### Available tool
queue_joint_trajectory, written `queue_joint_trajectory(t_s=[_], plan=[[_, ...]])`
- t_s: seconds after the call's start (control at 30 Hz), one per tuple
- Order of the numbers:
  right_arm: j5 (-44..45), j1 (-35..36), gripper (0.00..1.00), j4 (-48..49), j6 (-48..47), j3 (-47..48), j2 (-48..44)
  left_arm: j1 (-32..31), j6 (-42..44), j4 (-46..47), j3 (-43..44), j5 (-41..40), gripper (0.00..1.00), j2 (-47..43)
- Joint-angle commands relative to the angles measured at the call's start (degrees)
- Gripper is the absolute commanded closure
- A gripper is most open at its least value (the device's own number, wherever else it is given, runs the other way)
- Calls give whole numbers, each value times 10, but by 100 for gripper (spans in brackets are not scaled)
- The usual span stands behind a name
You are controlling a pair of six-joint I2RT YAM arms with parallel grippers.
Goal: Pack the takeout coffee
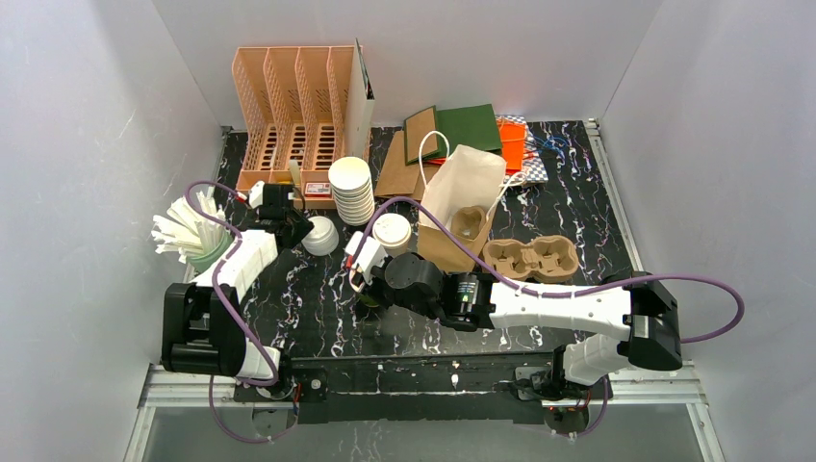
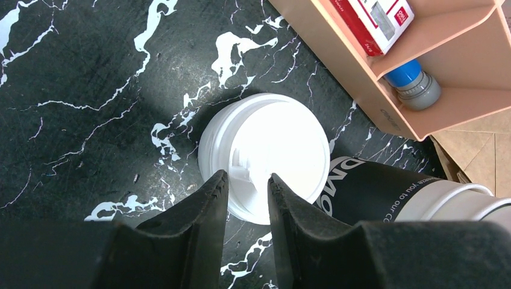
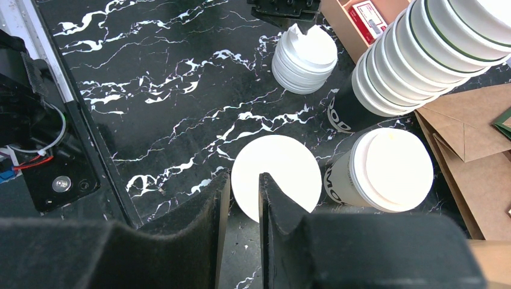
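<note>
A takeout coffee cup (image 1: pixel 392 231) with a white lid (image 3: pixel 391 168) stands upright near the brown paper bag (image 1: pixel 462 207). Just left of it in the right wrist view is a second round white top (image 3: pixel 283 168), with a hint of green under it from above. My right gripper (image 3: pixel 244 176) (image 1: pixel 358 268) has one finger at that top's left rim and the other over it, jaws narrowly apart. My left gripper (image 2: pixel 247 176) (image 1: pixel 293 231) hangs over a stack of loose white lids (image 2: pixel 283 138) (image 1: pixel 320 236), its narrow jaws straddling the top lid's raised spout. Neither grip is certain.
A tall stack of lidless cups (image 1: pixel 351 188) (image 3: pixel 422 48) stands beside the lids. An orange organiser (image 1: pixel 289 115) stands at the back left. One pulp cup carrier (image 1: pixel 529 258) sits right of the bag, another (image 1: pixel 470 223) in its mouth. A holder of white sticks (image 1: pixel 188 236) stands far left.
</note>
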Motion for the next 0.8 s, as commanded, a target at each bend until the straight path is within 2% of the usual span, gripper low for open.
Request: queue_joint_trajectory(t_s=[0.0,0.4,0.77], plan=[[8,3,67,10,-7,4,-12,0,-4,-4,8,-8,71,5],[12,3,68,15,-8,-2,-19,0,-3,-3,5,-8,77,15],[18,3,68,15,-9,-5,-25,0,6,-21,19,-13,90,-17]])
